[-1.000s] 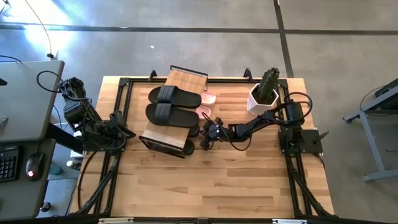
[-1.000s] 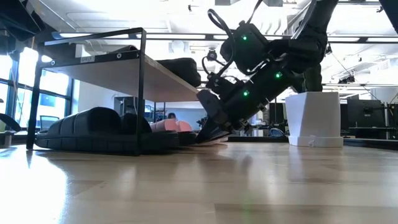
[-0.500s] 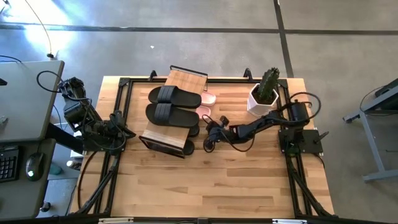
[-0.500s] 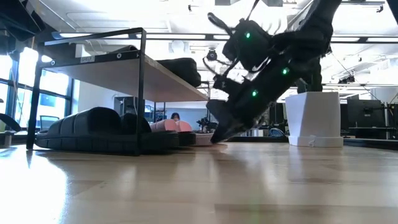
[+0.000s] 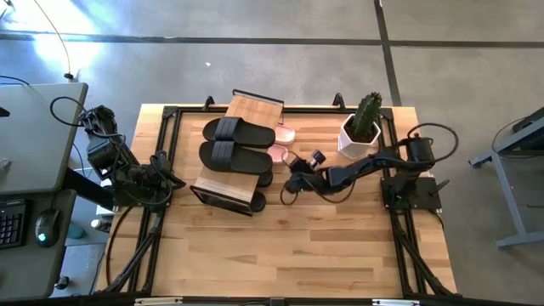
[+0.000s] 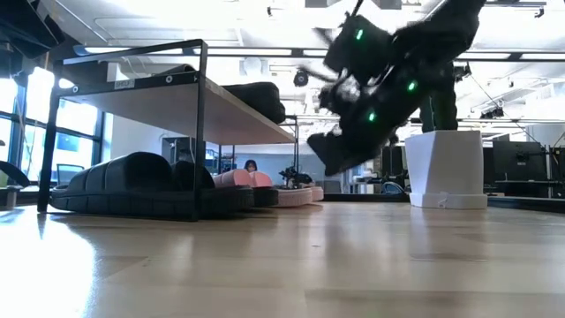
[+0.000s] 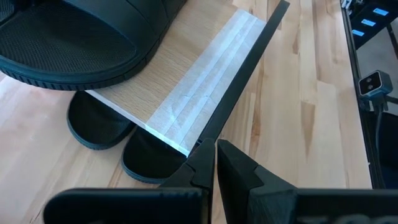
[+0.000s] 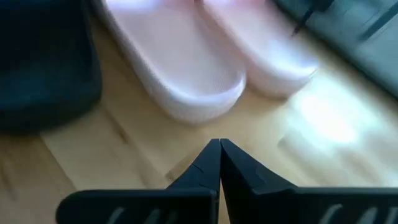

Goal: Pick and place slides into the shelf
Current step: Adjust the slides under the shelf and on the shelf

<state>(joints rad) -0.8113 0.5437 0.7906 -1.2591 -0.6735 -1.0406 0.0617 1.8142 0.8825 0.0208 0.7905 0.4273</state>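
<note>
The shelf [image 5: 240,153] stands left of the table's centre, with two black slides [image 5: 237,130] [image 5: 235,155] lying on its top board. A second dark pair [image 6: 132,184] rests on the table under it, its heels [image 7: 146,163] showing past the board. The pink slides [image 8: 180,68] [image 8: 264,56] lie soles down by the shelf's right side. My right gripper [image 5: 290,182] is shut and hangs above the table [image 6: 328,165], just short of the pink slides' near ends [image 8: 219,148]. My left gripper [image 7: 214,152] waits shut by the shelf's left near corner [image 5: 176,182].
A white pot with a cactus [image 5: 359,132] stands at the far right, close behind my right arm [image 6: 446,168]. The near half of the table [image 5: 297,246] is bare wood. A black frame rail [image 5: 161,144] runs along the table's edges.
My right gripper has risen off the table in front of the pink slides and drawn back a little toward the table's right, its wrist turning as it went. The slides and the shelf have stayed where they were.
</note>
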